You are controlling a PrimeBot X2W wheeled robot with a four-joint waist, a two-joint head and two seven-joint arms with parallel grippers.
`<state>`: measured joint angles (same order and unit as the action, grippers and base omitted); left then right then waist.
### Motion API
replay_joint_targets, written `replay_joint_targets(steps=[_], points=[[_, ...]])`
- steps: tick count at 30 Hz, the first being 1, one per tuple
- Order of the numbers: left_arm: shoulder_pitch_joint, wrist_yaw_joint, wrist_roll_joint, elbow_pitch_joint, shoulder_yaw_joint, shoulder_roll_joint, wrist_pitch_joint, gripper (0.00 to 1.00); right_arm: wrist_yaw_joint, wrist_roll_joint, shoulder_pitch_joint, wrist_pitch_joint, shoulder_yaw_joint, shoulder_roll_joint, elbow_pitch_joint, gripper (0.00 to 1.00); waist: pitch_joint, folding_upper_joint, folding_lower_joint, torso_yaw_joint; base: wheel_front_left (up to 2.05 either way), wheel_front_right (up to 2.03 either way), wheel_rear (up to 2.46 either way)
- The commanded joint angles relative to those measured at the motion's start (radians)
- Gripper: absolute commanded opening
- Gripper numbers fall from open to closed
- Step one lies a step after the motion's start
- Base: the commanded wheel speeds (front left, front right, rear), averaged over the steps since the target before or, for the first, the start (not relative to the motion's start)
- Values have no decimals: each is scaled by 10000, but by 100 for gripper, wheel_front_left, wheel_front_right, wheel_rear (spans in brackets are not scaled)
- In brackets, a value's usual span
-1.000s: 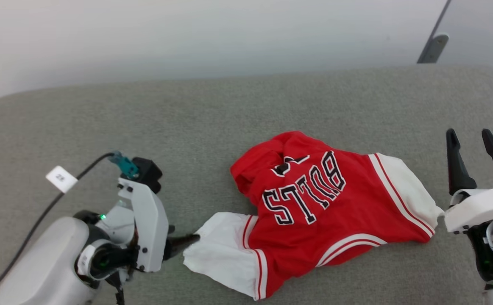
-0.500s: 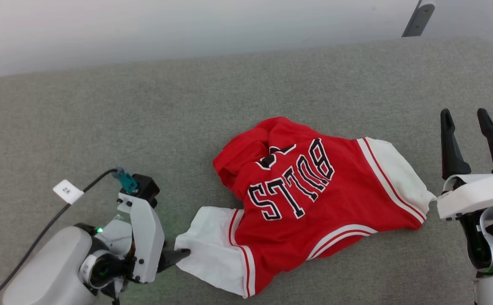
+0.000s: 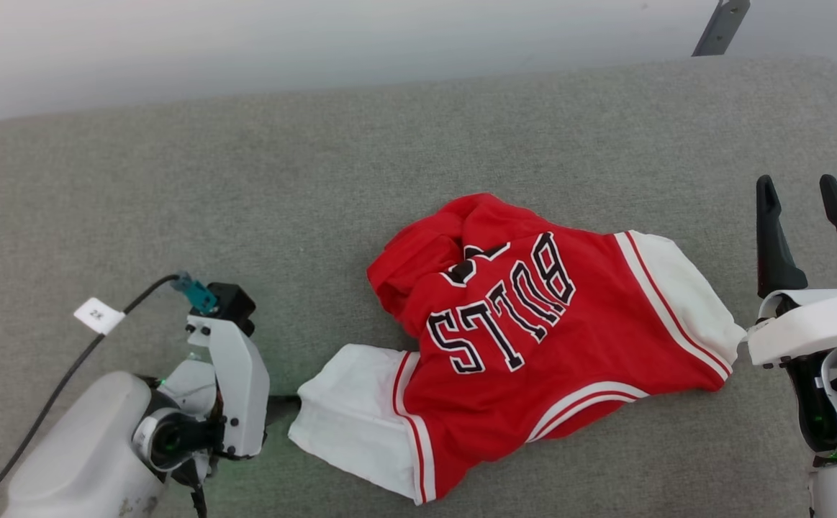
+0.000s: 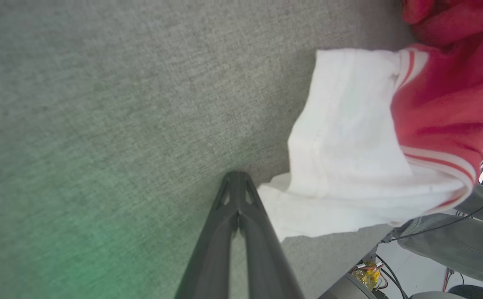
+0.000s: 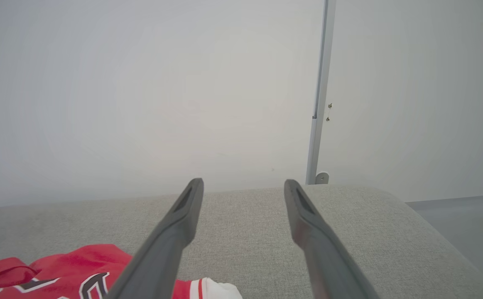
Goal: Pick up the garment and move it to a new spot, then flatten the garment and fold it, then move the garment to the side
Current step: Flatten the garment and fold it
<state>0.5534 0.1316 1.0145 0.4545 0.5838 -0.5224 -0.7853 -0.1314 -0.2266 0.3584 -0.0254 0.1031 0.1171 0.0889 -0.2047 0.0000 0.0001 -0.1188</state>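
The garment (image 3: 533,338), a red jersey with white sleeves and black "BULLS" lettering, lies crumpled on the grey cushion with its lettering upside down to me. My left gripper (image 3: 283,407) lies low at the edge of the near white sleeve (image 3: 346,410). In the left wrist view its fingers (image 4: 236,178) are pressed together, shut, with the sleeve (image 4: 349,145) just to their right and no cloth visible between them. My right gripper (image 3: 810,191) stands open beside the far white sleeve, holding nothing. In the right wrist view it (image 5: 243,185) points over the cushion, with the garment (image 5: 58,270) at the lower left.
The grey fabric cushion (image 3: 317,201) spreads wide around the jersey, with a pale wall behind it. A metal post (image 3: 720,25) stands at the back right. A black cable with a white tag (image 3: 98,315) runs along my left arm. The cushion's near edge (image 4: 374,245) has wires below it.
My left gripper's fingers have closed at the sleeve's edge, and less of them shows past the wrist. The head camera has shifted a little. The right gripper stays open.
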Motion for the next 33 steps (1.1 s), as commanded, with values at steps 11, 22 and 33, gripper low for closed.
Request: replay_joint_targets(steps=[11, 22, 33], points=[[443, -29, 258, 199, -103, -663, 194, 0, 15, -34, -194, -40, 88, 163, 41, 100, 377, 0, -1, 321, 0, 0, 0], [686, -26, 315, -728, 416, -614, -114, 100, 15, 121, -91, -221, 61, 246, -180, 100, 449, 0, -1, 408, 0, 0, 0], [1196, -77, -111, -717, 882, -341, -351, 100, 15, 287, 128, -462, 6, -44, -410, 100, -56, 0, -1, -118, 0, 0, 0]])
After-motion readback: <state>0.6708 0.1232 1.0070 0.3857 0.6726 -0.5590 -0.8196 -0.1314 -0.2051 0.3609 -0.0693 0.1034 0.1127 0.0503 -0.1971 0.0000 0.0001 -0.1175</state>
